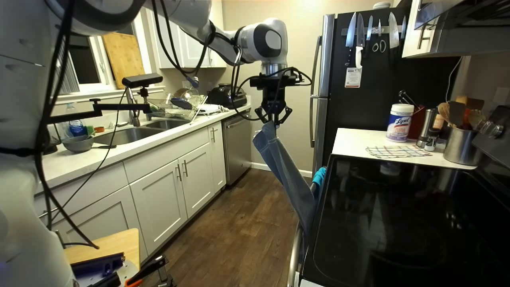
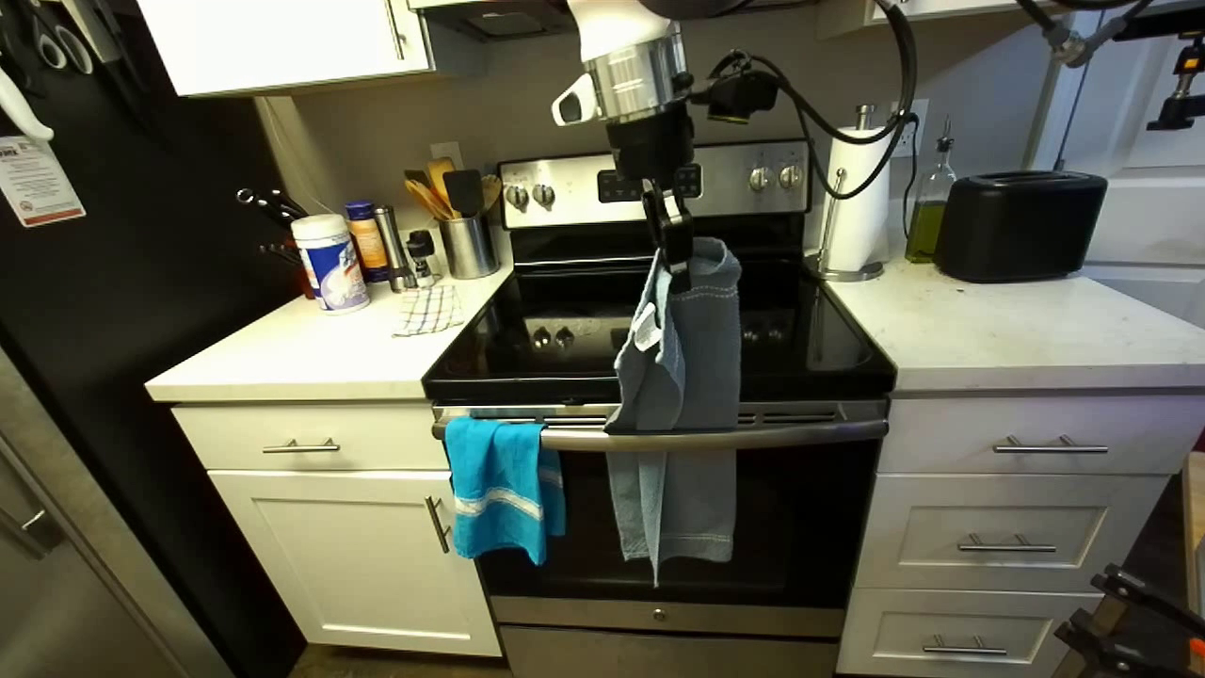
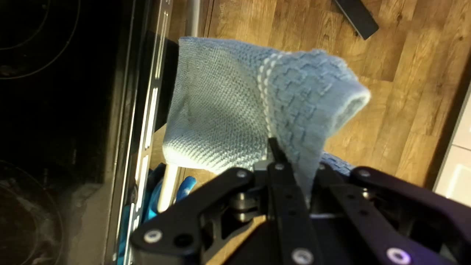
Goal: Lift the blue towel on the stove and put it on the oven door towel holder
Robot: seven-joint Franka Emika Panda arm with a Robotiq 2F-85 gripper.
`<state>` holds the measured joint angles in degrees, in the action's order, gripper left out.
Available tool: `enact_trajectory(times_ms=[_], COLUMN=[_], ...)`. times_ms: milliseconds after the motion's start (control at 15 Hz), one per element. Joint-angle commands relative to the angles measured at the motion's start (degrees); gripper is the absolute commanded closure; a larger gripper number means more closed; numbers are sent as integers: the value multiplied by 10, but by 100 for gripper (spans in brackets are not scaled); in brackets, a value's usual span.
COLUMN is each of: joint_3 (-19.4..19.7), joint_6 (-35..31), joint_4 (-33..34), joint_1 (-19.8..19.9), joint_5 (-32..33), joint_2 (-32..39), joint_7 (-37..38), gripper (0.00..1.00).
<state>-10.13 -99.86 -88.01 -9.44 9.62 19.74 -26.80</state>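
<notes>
Pinching towel [image 2: 704, 353] in pincer [image 1: 274, 122]; off stove [image 1: 382, 215], part-threaded behind bar [image 2: 668, 442] below pincer. Judged outstanding: drape over front, release.

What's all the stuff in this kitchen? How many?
Stove: 1, black, between two counters
Oven handle: 1, silver, along stove's front
Blue towel: 1, slate, partly behind that handle
Striped towel: 1, turquoise, over same handle
Fridge: 1, black and silver, beside one counter
Knives: several, silver, on fridge side
Wipes tub: 1, white and purple, counter near fridge
Utensil pot: 1, silver, same counter
Checked cloth: 1, mostly white, same counter
Paper roll: 1, white, other counter
Toaster: 1, black, other counter
Sink: 1, silver, near window
Bowl: 1, grey, beside sink
Smaller things: left out
Gripper: 1, black, closed on blue towel
Robot arm: 1, mostly white, above gripper
</notes>
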Motion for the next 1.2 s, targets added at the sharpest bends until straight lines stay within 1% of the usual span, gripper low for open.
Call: enact_trajectory(times_ms=[0,333,600,800,1133], joint_3=[-9,-15,-19,-16,-4], joint_6=[40,46,38,34,38], joint_4=[12,28,46,56,96], joint_1=[-8,-34,-79,-105,-129], joint_5=[15,32,88,122,149], joint_2=[11,46,94,129,190], joint_7=[-36,-14,7,21,62], gripper=[99,99,99,99,99])
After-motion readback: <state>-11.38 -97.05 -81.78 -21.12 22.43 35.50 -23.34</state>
